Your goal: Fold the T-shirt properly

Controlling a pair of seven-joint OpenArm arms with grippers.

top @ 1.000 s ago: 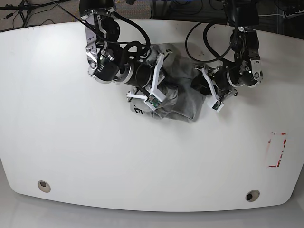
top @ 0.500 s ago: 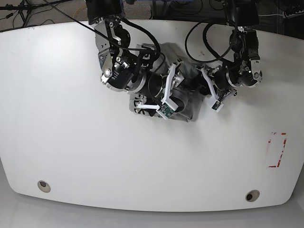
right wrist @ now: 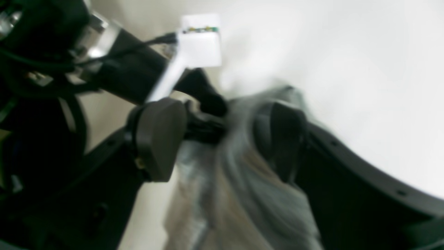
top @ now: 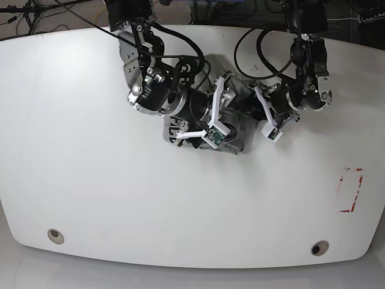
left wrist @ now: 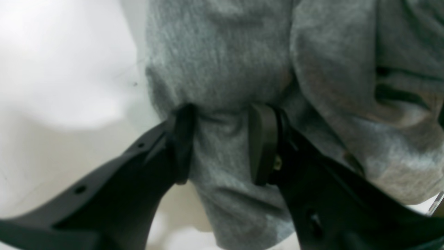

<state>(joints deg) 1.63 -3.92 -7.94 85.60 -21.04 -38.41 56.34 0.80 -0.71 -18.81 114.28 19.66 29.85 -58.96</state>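
The T-shirt [top: 237, 135] lies bunched in a small grey heap on the far middle of the white table [top: 90, 180], with black lettering showing at its near-left corner. Both arms crowd over it, so only its near and left edges are plain in the base view; those edges sit well in from every table rim.

The left gripper [left wrist: 222, 142] is clamped on a fold of the shirt [left wrist: 222, 69] — the left wrist view shows cloth pinched into a narrow waist between the two dark pads [left wrist: 262, 139], bulging above them and hanging loose below. Bare table shows to the left of that fold.

The right gripper [right wrist: 222, 139] has its jaws standing apart, with a blurred ridge of grey cloth [right wrist: 242, 180] running up between them. The cloth lies against the right-hand pad [right wrist: 284, 139], while the other pad stands clear of it with a gap. Nothing is gripped there. Just beyond these jaws is the other arm's black wrist with its white camera mount [right wrist: 201, 41], very near.

Open room is wide on the near half of the table and toward both ends. A red-marked rectangle [top: 351, 189] sits near the table's edge on the base view's right, and two round holes [top: 55, 235] lie along the near edge — all well apart from the shirt.
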